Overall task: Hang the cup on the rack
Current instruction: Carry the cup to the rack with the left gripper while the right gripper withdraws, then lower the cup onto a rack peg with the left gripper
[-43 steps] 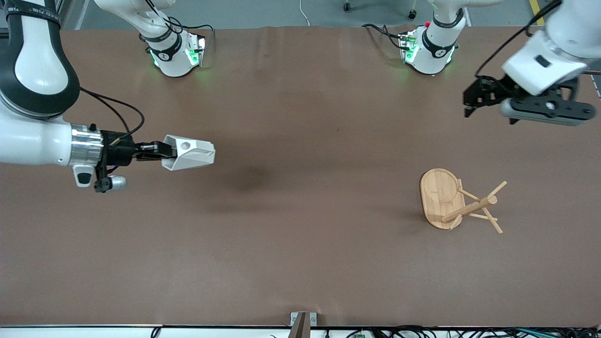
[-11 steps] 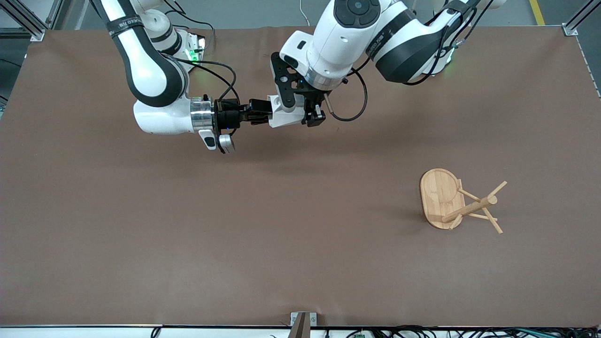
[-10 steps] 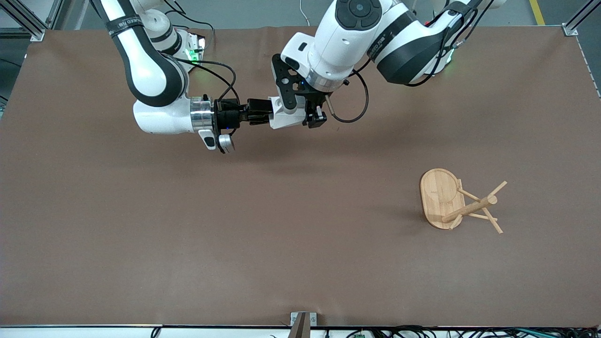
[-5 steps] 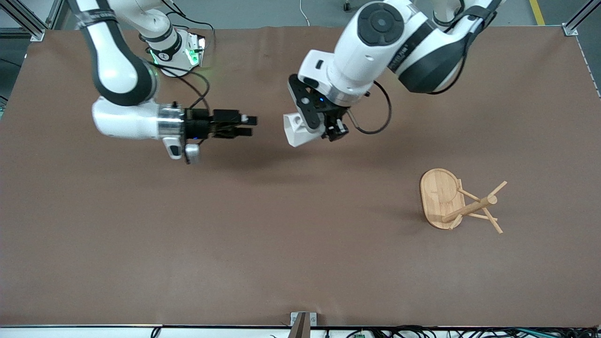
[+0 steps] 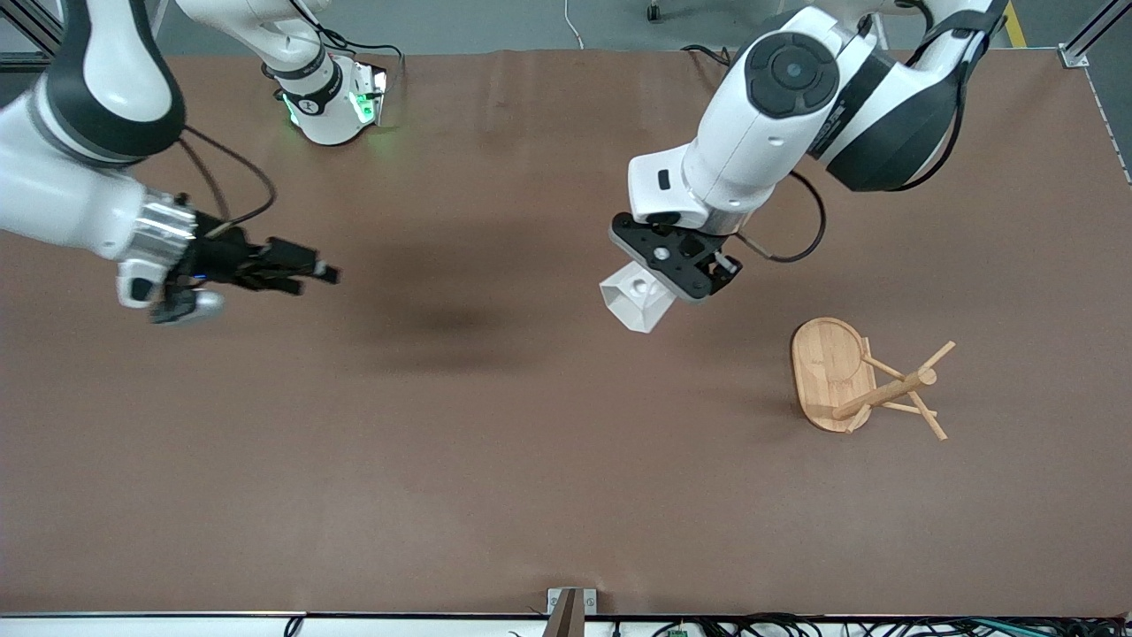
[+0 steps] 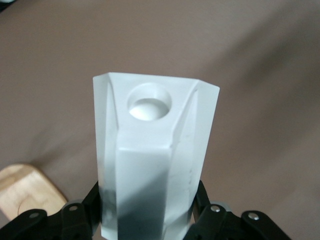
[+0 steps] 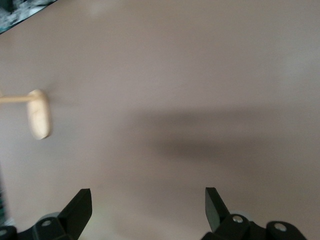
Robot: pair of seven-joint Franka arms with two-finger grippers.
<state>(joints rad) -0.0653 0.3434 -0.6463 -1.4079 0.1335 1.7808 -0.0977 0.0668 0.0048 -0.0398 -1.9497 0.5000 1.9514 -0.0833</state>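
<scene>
1 cup (image 5: 635, 303), 1 rack (image 5: 862, 380), 2 tools: left tool (image 5: 676, 270), right tool (image 5: 305, 270).

The cup (image 5: 635, 305) is plain white and unpatterned; the rack (image 5: 831, 372) is light bamboo with a faint straight grain. The table (image 5: 495, 460) surface is uniform matte brown. The left gripper (image 5: 681, 265) and right gripper (image 5: 305, 268) are black, on white arms with black joint bands.

Your left gripper (image 5: 676, 270) hangs over the middle of the table, wrist angled downward, fingers (image 6: 82, 215) clamped on the small white faceted cup (image 5: 635, 301). Your right gripper (image 5: 309, 270) is moving, angled downward, over its own end, fingers (image 7: 77, 210) spread wide and holding nothing.
</scene>
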